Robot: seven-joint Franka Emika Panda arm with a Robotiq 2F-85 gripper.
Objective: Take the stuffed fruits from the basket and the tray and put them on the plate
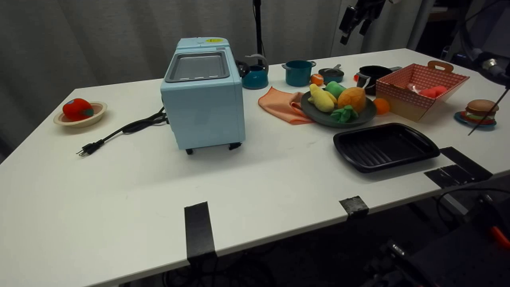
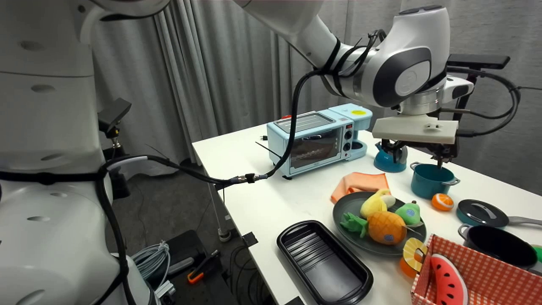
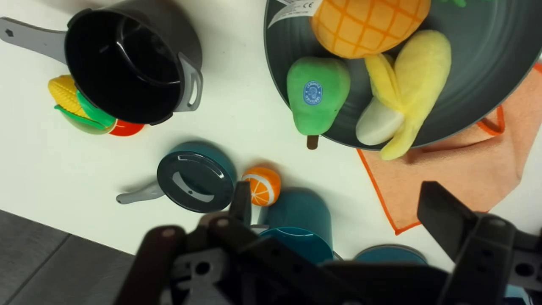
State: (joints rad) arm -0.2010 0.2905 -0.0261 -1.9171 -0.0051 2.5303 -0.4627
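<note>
While the gripper (image 3: 336, 190) is held above the table (image 3: 237, 110), its fingers (image 3: 444, 216) are spread wide; nothing is gripped or touched. Stuffed pineapple (image 3: 368, 25), pear (image 3: 317, 95) and banana (image 3: 425, 67) are grouped on the plate (image 3: 478, 84), lower down and apart from the gripper. A watermelon slice (image 2: 449, 279) is seen in the basket (image 2: 495, 273), farther off; the tray (image 2: 330, 267) is placed just beside the plate, away from the gripper.

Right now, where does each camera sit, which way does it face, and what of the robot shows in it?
In an exterior view: beside the table, facing the curtain; the claw hangs at upper right.
In an exterior view: near the basket, facing the oven; the arm fills left and top.
Wrist view: on the wrist, facing down past the fingers at the pots and plate.
Both exterior views share basket, plate and oven.
</note>
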